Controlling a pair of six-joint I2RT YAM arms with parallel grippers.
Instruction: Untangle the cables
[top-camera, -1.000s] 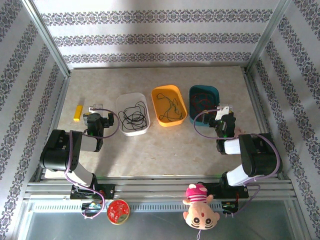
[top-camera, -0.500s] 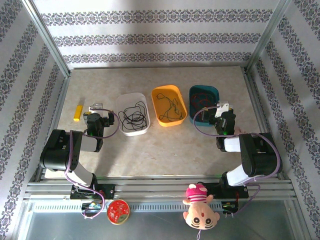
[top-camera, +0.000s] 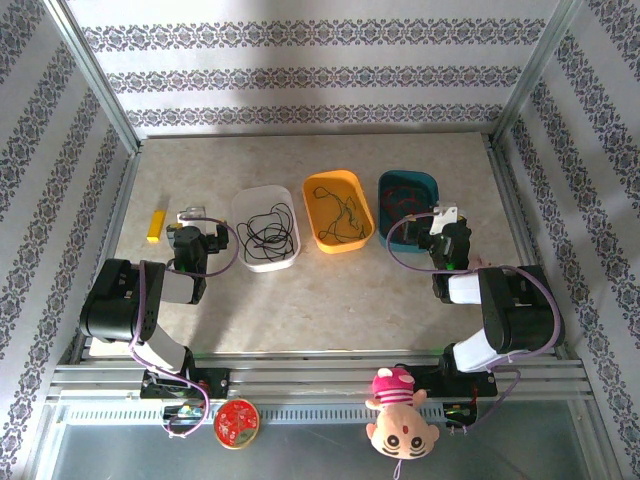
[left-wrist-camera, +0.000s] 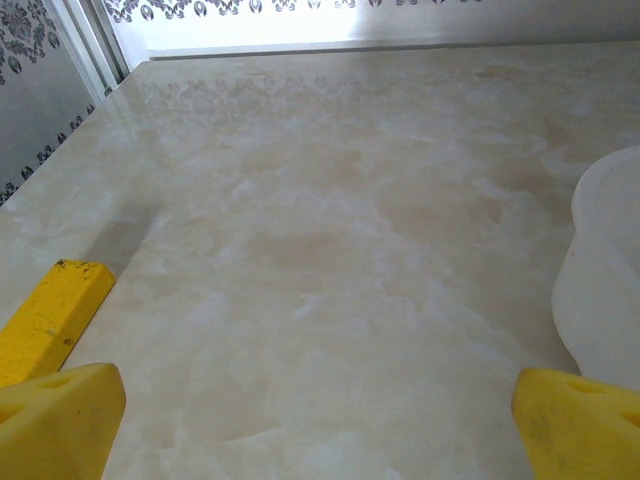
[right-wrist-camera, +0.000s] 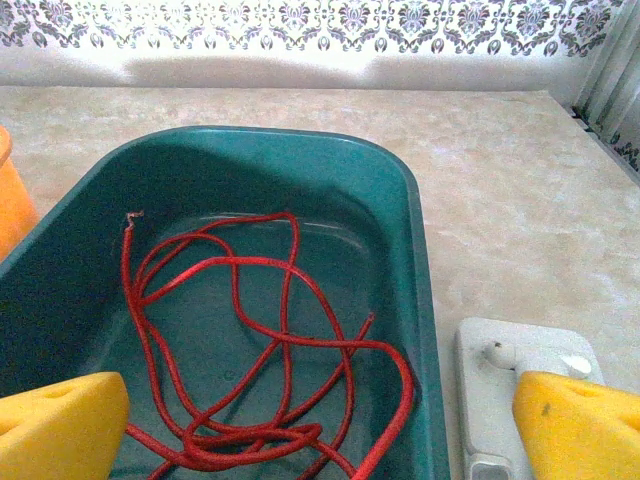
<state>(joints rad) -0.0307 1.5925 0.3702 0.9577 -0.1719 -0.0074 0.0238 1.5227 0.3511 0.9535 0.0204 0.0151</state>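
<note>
Far to the left of the orange tub (top-camera: 340, 247), a yellow block (top-camera: 154, 226) lies on the marble-look table (top-camera: 330, 300). Closer to the orange tub, the left gripper (left-wrist-camera: 320, 420) sits low over bare table, jaws spread wide with nothing between them; the block lies just outside its left fingertip. Directly left of the orange tub stands a white tub (top-camera: 265, 266), with a black cable (top-camera: 268, 230) lying in loose loops inside. The orange tub itself holds a thin green cable (top-camera: 340, 212), crumpled on its floor. Just right of the orange tub is a teal tub (right-wrist-camera: 425, 300), where a red cable (right-wrist-camera: 240, 330) lies in overlapping loops on the bottom. The right gripper (right-wrist-camera: 320, 428) hangs at that tub's near end, jaws wide apart and empty, one pad over the tub's inside, the other outside its rim.
</note>
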